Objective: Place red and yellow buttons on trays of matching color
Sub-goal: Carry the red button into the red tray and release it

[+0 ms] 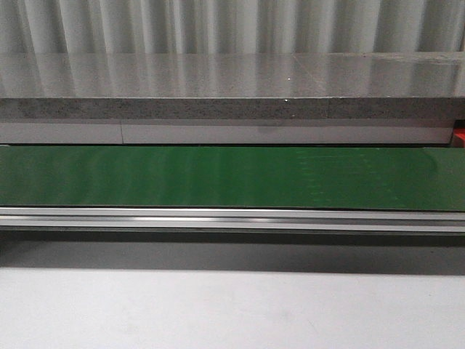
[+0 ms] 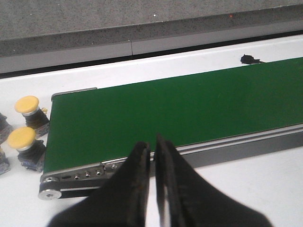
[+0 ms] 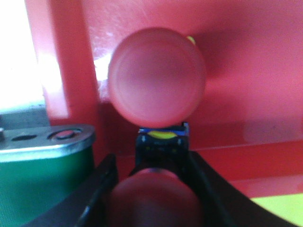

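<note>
- Front cam gives me almost nothing: just the green conveyor belt (image 1: 232, 177), its silver rail (image 1: 232, 218), and a sliver of red tray (image 1: 460, 137) beyond the belt's far right end. Neither arm is in that view.
- Left claw (image 2: 152, 147) looks clenched on nothing, fingers (image 2: 135, 175) pressed nearly together with only a thin slit between them. It hangs over the near edge of the belt (image 2: 180, 106), close to the roller end.
- Off past that belt end, away to one side of the left claw, two yellow buttons (image 2: 27, 105) (image 2: 21, 138) stand upright on the white surface (image 2: 142, 71), one just beside the other. Bits of more button bases peek in at the frame edge, too cut off for me to tell their colour.
- Right claw (image 3: 156, 189) is grasping a red button (image 3: 156, 201): its blurry red cap fills the space between the two black fingers (image 3: 97, 189), which sit against both sides.
- Directly ahead of the right claw there's a second red button (image 3: 157, 81) inside the red tray (image 3: 255, 61), cap facing the cam, with its base (image 3: 162, 137) mostly hidden under the cap.
- Whether the gripped button touches the tray floor, I can't tell, it's way too blurry.
- Beside the right claw I see the belt's metal end (image 3: 47, 137) just next to the tray wall, and a yellow patch (image 3: 279, 210) on the other side.
</note>
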### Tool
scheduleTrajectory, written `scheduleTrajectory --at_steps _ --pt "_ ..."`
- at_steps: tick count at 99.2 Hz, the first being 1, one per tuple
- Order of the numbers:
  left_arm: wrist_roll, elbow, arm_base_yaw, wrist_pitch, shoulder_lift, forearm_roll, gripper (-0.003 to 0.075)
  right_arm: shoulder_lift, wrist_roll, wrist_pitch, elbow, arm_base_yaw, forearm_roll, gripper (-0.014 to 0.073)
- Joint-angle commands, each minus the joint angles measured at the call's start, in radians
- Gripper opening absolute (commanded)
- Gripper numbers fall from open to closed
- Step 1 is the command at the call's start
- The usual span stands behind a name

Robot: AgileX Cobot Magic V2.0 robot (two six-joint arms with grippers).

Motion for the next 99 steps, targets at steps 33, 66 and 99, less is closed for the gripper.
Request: scheduleTrajectory --at_steps 33,66,99 --pt "-0.002 -0.026 -0.009 -0.079 0.012 -0.017 -0.0006 -0.048 0.006 -0.034 -0.033 -0.008 -0.007 0.0481" --pt "-0.002 -0.026 -0.009 -0.079 0.012 -0.017 -0.0006 -0.147 0.006 -0.046 -0.033 -0.008 -0.007 0.0483" --pt "-0.002 -0.026 -0.009 -0.079 0.012 -0.017 -0.0006 -0.372 0.006 -0.037 0.025 0.010 0.040 0.0120"
